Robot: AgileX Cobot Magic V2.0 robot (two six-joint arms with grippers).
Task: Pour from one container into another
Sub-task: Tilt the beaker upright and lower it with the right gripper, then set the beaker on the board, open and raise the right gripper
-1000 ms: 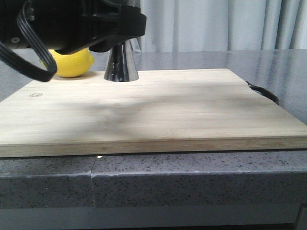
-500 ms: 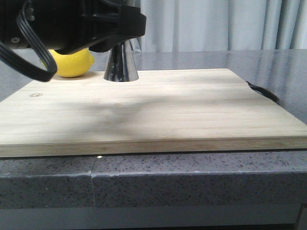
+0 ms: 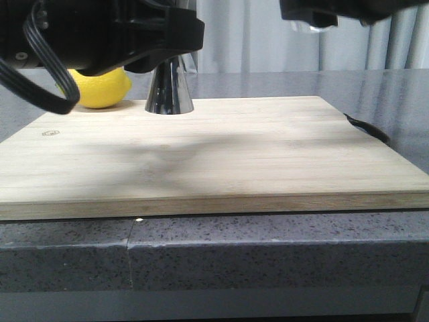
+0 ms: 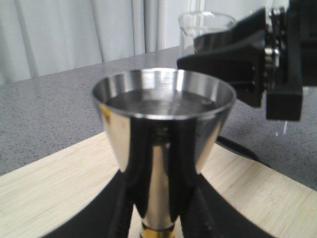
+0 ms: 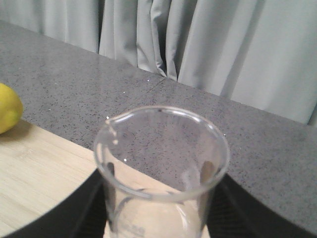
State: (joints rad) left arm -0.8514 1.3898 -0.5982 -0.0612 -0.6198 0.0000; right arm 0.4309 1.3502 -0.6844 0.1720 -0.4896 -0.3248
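The jigger (image 4: 163, 144) is bright mirror steel, with dark vertical reflections streaking its cone and a thin gold-brass band at the waist. The beaker (image 5: 161, 168) is clear, colourless glass with faint white printing low on its wall. The cutting board (image 3: 201, 154) is pale blond wood with fine straight grain and a slightly darker edge strip. The lemon (image 3: 100, 88) is plain saturated yellow. The countertop (image 3: 268, 251) is grey stone, speckled with dark and light flecks. Both arms' housings are matte black. The curtain (image 5: 223, 44) behind hangs in pale grey-white folds.
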